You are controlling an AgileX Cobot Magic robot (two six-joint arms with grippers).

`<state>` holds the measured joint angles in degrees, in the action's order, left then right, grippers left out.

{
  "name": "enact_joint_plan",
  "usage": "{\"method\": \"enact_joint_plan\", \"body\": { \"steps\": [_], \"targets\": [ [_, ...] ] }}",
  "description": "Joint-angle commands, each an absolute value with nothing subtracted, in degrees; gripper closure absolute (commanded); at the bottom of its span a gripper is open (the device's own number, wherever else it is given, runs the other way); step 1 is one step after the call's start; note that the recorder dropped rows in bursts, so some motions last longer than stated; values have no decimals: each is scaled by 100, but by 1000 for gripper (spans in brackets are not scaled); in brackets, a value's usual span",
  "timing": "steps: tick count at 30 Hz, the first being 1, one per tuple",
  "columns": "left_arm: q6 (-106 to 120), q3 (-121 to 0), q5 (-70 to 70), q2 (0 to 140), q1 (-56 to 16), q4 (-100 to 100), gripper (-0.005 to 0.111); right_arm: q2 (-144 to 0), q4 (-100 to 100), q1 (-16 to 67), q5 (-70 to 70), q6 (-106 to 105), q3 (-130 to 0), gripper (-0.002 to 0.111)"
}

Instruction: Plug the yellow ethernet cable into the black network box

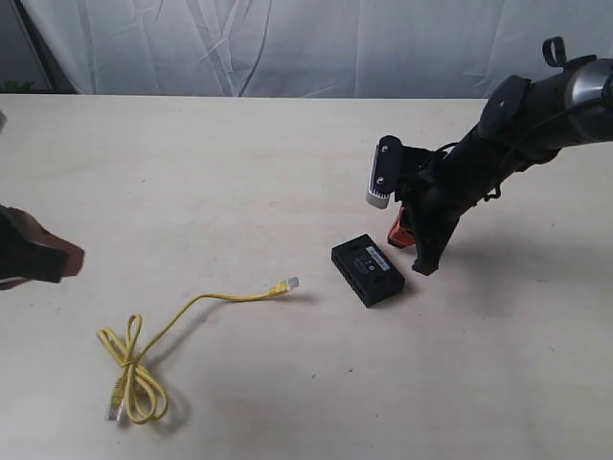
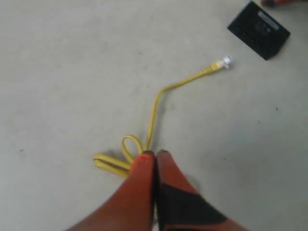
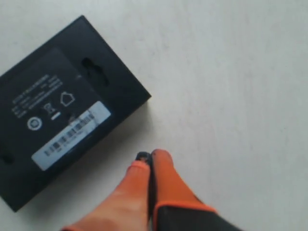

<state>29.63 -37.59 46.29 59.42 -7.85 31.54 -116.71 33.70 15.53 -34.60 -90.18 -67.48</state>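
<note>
Tabletop (image 1: 239,163), pale and matte, fills most of the exterior view, with a white cloth backdrop (image 1: 287,48) behind it.

Right arm (image 1: 517,134): black, entering from the upper right and angled down toward the table's middle. The right gripper (image 3: 150,161) has its orange fingers (image 3: 166,178) pressed together with nothing between them. Its tips sit just beside one long edge of the black network box (image 3: 62,110). Whether they touch the table surface cannot be told.

Left gripper (image 2: 155,156): orange and black, seen in the exterior view only at the far left edge (image 1: 38,257), well apart from everything else. Its fingers are likewise closed flat against each other and hold nothing. In the left wrist view the tips line up over the looped end of the cable.

Black network box (image 1: 368,269): lying flat right of centre, turned at an angle to the table edges. A white barcode label (image 3: 72,134) and white printed symbols face upward. Dark recesses along the side turned toward the cable (image 2: 259,30) may be ports, but that view is too blurred to confirm.

Yellow ethernet cable (image 1: 230,298): lying on the table left of the box and not touching it. Its coil (image 1: 134,379) rests at the lower left, and a single strand (image 2: 154,110) curves away toward the box.

Clear plug (image 1: 288,284): on the free end, pointing at the box, near it but unconnected (image 2: 225,61). A second plug (image 1: 113,412) lies at the coil.
</note>
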Motion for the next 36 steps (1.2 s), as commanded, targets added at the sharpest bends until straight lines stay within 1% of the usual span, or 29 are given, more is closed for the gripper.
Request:
{"method": "enact_joint_plan", "body": {
  "steps": [1,6,21,23,24,26,29,31,32,36],
  "targets": [
    [3085,-3812,4171,6479,-1447,3251,107,-11693,3562,1548,-3458,-9166,-6772,109],
    [3214,-3980,3832,7186,-1973,3265,107,-11789,3656,1548,-3563,-9252,-6772,109],
    [3869,-4970,3709,9033,-2706,3100,106,-11968,3659,1775,-3469,-9321,-6772,109],
    [4008,-4979,3587,9194,-2792,3096,100,-11968,3659,1775,-3469,-9321,-6772,109],
    [4132,-4979,3505,9274,-2853,3097,95,-11968,3659,1775,-3469,-9321,-6772,109],
    [4435,-4979,3347,9402,-3004,3140,83,-11968,3659,1775,-3469,-9321,-6772,109],
    [4847,-4979,2875,9548,-3278,3166,61,-11968,3659,1775,-3456,-9321,-6772,109],
    [4994,-4984,2614,9627,-3443,3166,49,-11968,3659,1775,-3456,-9321,-6772,109],
    [5022,-5015,2627,9676,-3488,3154,46,-11968,3659,1775,-3411,-9321,-6772,109],
    [5012,-5379,3075,9965,-3500,3092,46,-11968,3659,1775,-3355,-9297,-6772,109]
  ]
}}
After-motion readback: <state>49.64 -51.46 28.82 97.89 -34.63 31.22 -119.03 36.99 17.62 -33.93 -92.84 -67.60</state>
